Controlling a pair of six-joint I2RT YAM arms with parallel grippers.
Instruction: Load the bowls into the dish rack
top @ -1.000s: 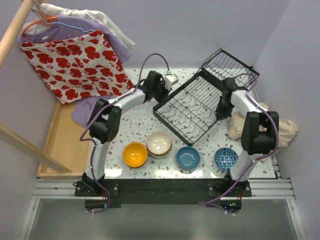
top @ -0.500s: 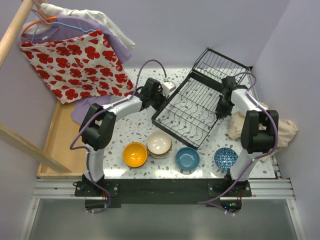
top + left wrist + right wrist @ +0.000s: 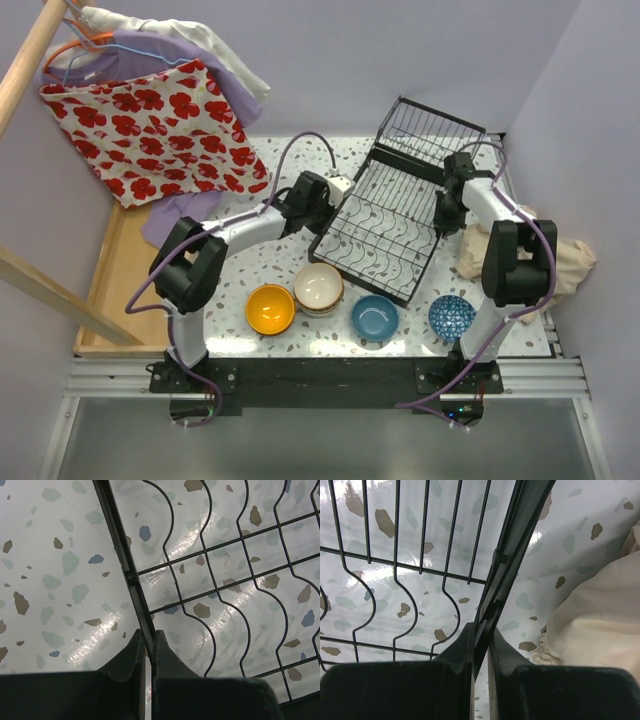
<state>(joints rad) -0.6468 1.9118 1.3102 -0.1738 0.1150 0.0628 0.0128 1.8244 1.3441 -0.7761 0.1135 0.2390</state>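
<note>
Nearest me, four bowls line the near edge of the table (image 3: 285, 262), all outside the rack. From my left: orange bowl (image 3: 270, 308), cream bowl (image 3: 318, 287), blue bowl (image 3: 375, 317), patterned bowl (image 3: 452, 318). The cream bowl is stacked on at least one more bowl, mostly hidden, and touches the orange one. The blue and patterned bowls stand apart.

Just behind them, the rack (image 3: 385, 225) lies skewed on the table, its near corner close to the cream bowl. Nothing is loaded in it.

The left claw (image 3: 148, 647) is pinched shut on the rack's left rim wire. My left wrist view shows the wire running straight into the slit between the fingers (image 3: 131, 655), with speckled tabletop under the wavy floor wires.

The right claw (image 3: 481, 640) is clamped on the rack's right frame bar, and the bar passes between the two fingers (image 3: 462, 650). A beige cloth (image 3: 600, 605) lies just beside that edge, to the right.

Both arms reach from the near edge to opposite sides of the rack.

Farther back, the higher-walled basket (image 3: 430, 135) joins the rack's far end, near the back wall. A wooden tray (image 3: 125, 280) sits off the table's left side. A red flowered cloth (image 3: 150, 130) hangs above it at far left, with purple and white cloths behind.
</note>
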